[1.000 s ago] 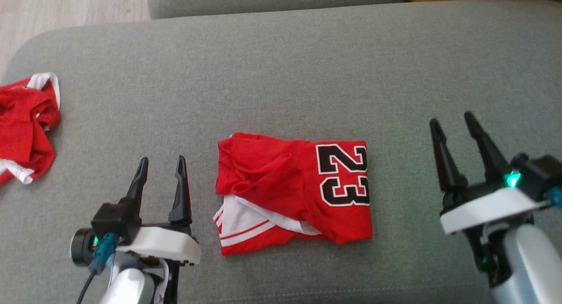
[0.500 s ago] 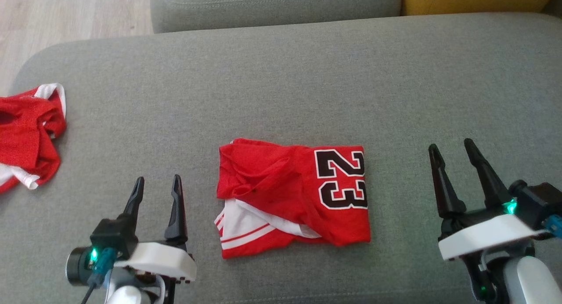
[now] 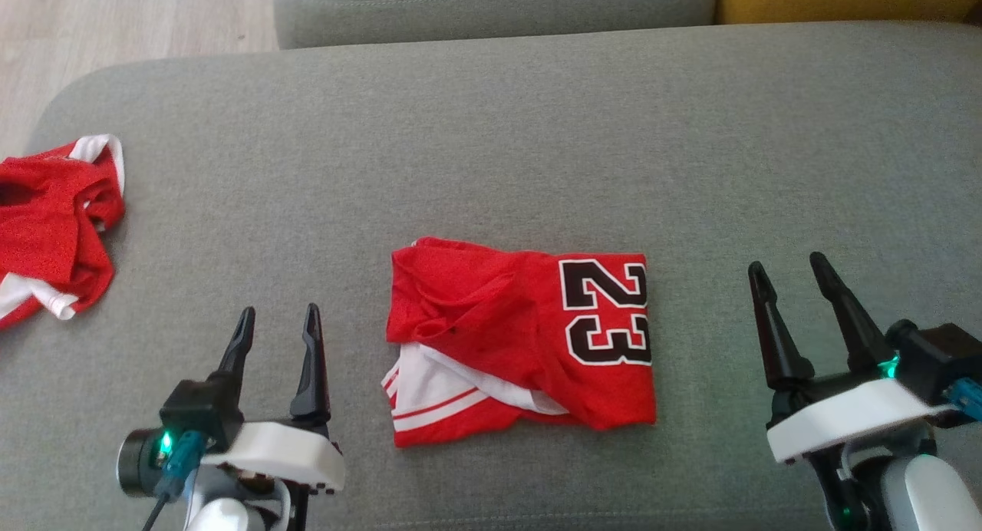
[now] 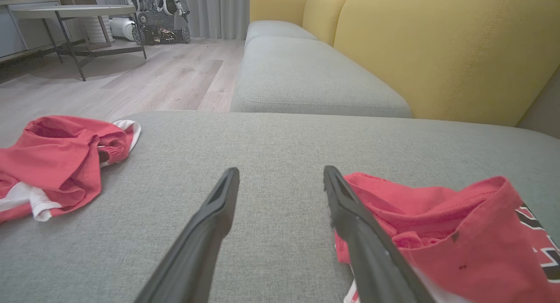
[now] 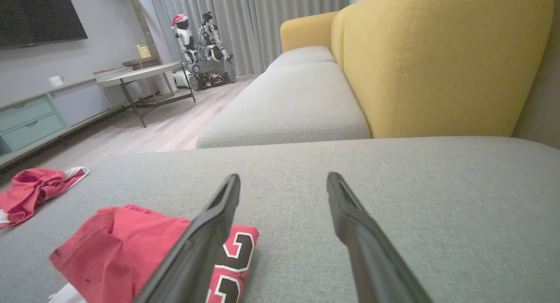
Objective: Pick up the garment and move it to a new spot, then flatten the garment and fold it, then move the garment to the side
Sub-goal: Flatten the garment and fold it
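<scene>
A red garment (image 3: pixel 522 339) with a black "23" and white trim lies folded in a rough rectangle on the grey cushion (image 3: pixel 491 147). It also appears at the right of the left wrist view as the garment (image 4: pixel 437 233) and at the lower left of the right wrist view as the garment (image 5: pixel 118 250). My left gripper (image 3: pixel 278 320) hovers open a little to the garment's left, nothing between its fingers. My right gripper (image 3: pixel 789 268) stands open well to the garment's right, empty too. Neither touches the cloth.
A second red and white garment (image 3: pixel 54 232) lies crumpled at the cushion's left edge. Beyond the cushion are another grey seat (image 4: pixel 306 75), a yellow backrest (image 5: pixel 437 53) and wooden floor (image 3: pixel 115 17) at the far left.
The head camera shifted, so the whole scene sits lower in view. Both grippers dropped lower in view and drew back a little from the garment, staying open. The garment has not changed shape.
</scene>
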You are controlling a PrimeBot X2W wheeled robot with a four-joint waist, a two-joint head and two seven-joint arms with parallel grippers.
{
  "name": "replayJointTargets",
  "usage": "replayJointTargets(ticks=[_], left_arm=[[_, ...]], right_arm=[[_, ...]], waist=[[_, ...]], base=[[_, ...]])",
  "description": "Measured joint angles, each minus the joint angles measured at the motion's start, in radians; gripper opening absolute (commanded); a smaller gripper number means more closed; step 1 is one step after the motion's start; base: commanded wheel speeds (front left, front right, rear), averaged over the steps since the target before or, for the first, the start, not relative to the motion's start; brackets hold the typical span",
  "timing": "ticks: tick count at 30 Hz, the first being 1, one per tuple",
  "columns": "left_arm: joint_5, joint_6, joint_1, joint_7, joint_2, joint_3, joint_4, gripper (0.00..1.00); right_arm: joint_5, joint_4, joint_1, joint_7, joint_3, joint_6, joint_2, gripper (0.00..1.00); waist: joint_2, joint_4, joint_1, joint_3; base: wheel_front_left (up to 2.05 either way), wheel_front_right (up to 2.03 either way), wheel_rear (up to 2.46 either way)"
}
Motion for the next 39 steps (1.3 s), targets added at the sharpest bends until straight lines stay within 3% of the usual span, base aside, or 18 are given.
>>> replayJointTargets(ticks=[4, 5, 6, 7, 12, 23, 34, 39], left_arm=[[0.0, 0.0, -0.003, 0.0, 0.0, -0.006, 0.0, 1.0], [0.0, 0.0, -0.005, 0.0, 0.0, -0.009, 0.0, 1.0], [0.0, -0.001, -0.009, 0.0, 0.0, -0.014, 0.0, 1.0], [0.0, -0.001, -0.015, 0.0, 0.0, -0.019, 0.001, 1.0], [0.0, -0.009, -0.047, -0.009, -0.003, -0.022, 0.003, 1.0], [0.0, -0.026, -0.066, -0.025, -0.031, -0.037, 0.043, 1.0], [0.0, -0.026, -0.066, -0.034, -0.038, -0.034, 0.058, 1.0], [0.0, -0.026, -0.066, -0.034, -0.039, -0.031, 0.06, 1.0]], right_arm=[[0.0, 0.013, -0.003, 0.015, 0.006, 0.0, -0.001, 1.0], [0.0, 0.021, -0.005, 0.02, 0.01, 0.0, -0.002, 0.49], [0.001, 0.034, -0.009, 0.021, 0.016, 0.0, -0.002, 0.14], [0.002, 0.049, -0.015, 0.021, 0.024, 0.0, -0.002, 0.0], [0.024, 0.17, -0.091, 0.015, 0.097, 0.0, -0.002, 0.0], [0.121, 0.505, -0.261, -0.063, 0.363, 0.0, 0.035, 0.0], [0.296, 0.573, -0.314, -0.079, 0.724, 0.0, 0.046, 0.0], [0.328, 0.555, -0.363, -0.155, 0.734, 0.0, 0.026, 0.0]], waist=[[0.0, 0.015, 0.0, 0.007], [0.0, 0.021, 0.0, 0.01], [0.0, 0.027, 0.0, 0.013], [0.0, 0.033, 0.0, 0.016], [0.0, 0.073, 0.0, 0.03], [0.0, 0.169, 0.0, 0.042], [0.0, 0.176, 0.0, 0.04], [0.0, 0.149, 0.0, 0.03]], base=[[0.0, 0.0, 0.0], [0.0, 0.0, 0.0], [0.0, 0.0, 0.0], [0.0, 0.0, 0.0], [0.0, 0.0, 0.0], [0.0, 0.0, 0.0], [0.0, 0.0, 0.0], [0.0, 0.0, 0.0]])
